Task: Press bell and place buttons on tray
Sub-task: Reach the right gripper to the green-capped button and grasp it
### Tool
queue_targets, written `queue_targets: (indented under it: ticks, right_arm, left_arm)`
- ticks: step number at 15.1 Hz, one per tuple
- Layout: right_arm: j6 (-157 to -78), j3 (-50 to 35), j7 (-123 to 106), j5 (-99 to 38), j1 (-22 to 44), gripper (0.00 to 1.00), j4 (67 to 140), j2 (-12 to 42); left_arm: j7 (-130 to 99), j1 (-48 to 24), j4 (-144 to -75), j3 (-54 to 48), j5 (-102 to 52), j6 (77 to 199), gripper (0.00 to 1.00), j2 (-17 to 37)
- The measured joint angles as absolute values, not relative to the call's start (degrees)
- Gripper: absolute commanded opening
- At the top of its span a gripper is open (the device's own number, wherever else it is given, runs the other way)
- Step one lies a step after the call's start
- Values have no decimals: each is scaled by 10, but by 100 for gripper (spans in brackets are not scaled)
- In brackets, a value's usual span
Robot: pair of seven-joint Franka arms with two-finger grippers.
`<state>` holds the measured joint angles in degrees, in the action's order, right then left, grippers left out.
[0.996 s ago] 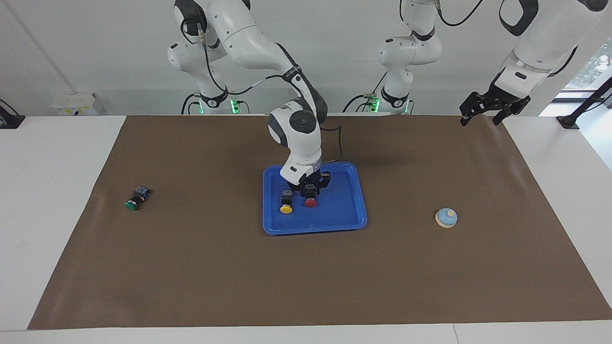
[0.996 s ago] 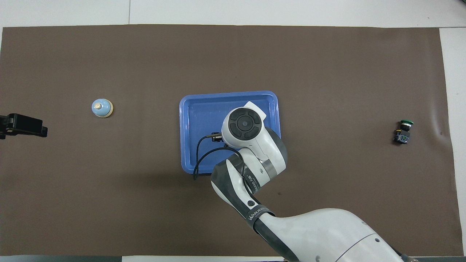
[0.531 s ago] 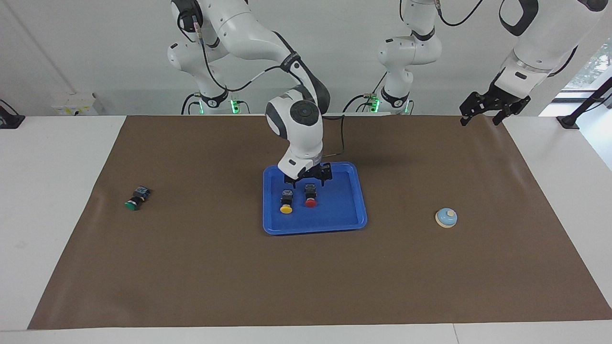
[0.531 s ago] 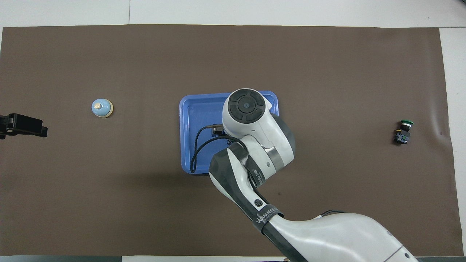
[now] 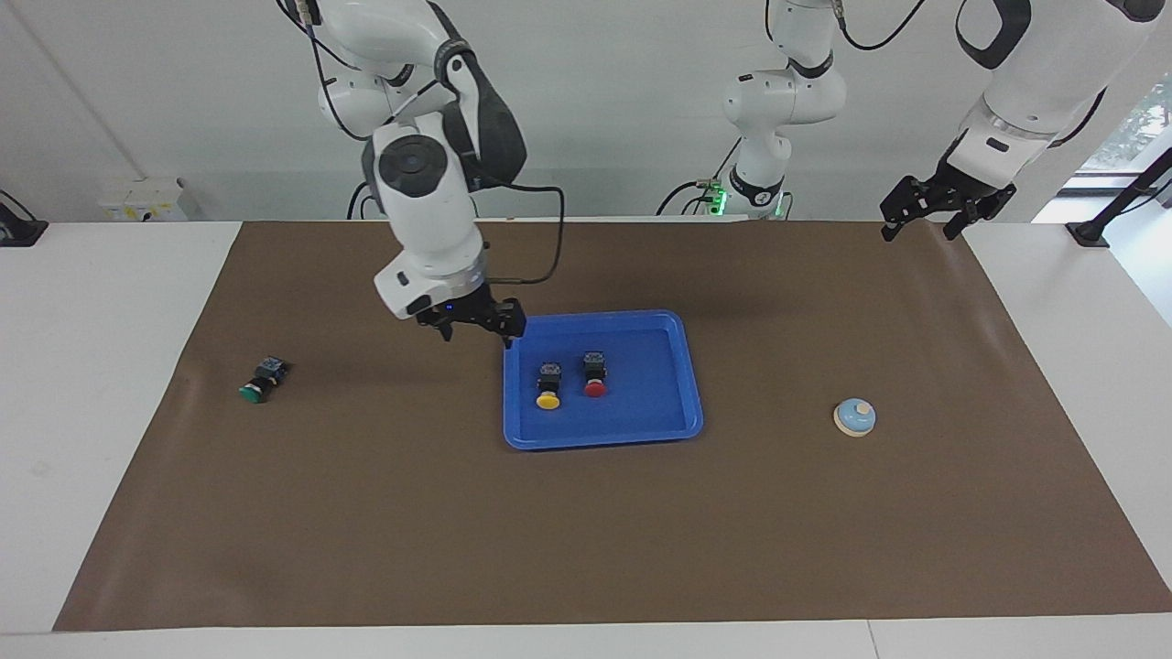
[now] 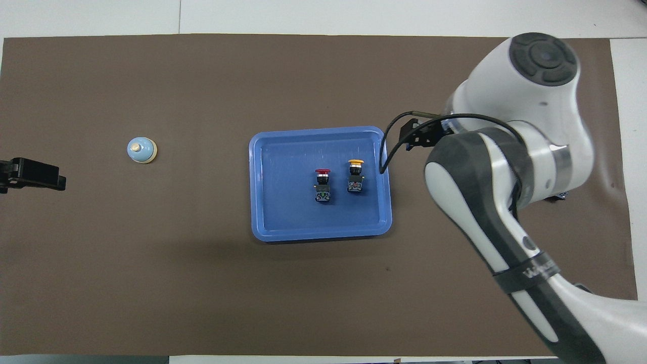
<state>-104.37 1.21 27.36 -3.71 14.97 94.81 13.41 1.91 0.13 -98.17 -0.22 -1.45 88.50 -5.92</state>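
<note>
1. Since a second ago the right pincer [image 5: 472, 322] has let go of the red button [image 5: 595, 373] and swung off the tray [image 5: 659, 421]; it now hangs over the brown mat [image 5: 366, 513] just beside the tray's corner, on the side toward the right arm's end of the desk, its fingers spread and holding nothing.
2. Two buttons lie side by side in the tray, the red one and the yellow button [image 5: 548, 385], each a stubby black body with a smooth round cap that points away from the robots.
3. Well apart from the tray, toward the right arm's end, the green button [image 5: 260, 380] lies on its side on the mat.
4. Toward the left arm's end from the tray sits the bell [image 5: 854, 416], a glossy light-blue dome on a cream rim with a pale knob.
5. The left pincer [image 5: 929, 215] waits with its fingers spread and nothing in them, raised over the mat's edge at the left arm's end, well away from the tray.
6. The tray is shallow bright-blue plastic with rounded corners and a raised rim.
7. The mat is matt, faintly creased, and covers most of the white desk [image 5: 92, 366]; a plain pale wall stands at the robots' backs.
</note>
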Motion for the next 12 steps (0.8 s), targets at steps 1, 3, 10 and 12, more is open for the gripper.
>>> queue_targets:
  ticks: [1,3,10,12]
  right_arm:
    - [-1036,13,255,-32,123,100,952,134]
    - [-1034,14,223,-5,77,100,970,134]
    - [-1160,14,112,20,-74,100,1099,109]
    - [-1226,14,96,27,-104,100,1154,100]
  left_arm:
    - [19,1,-982,-2,-14,885,100,-59]
    - [19,1,-982,-2,-14,885,100,-59]
    - [19,1,-982,-2,-14,885,100,-59]
    - [19,1,-982,-2,-14,885,100,-59]
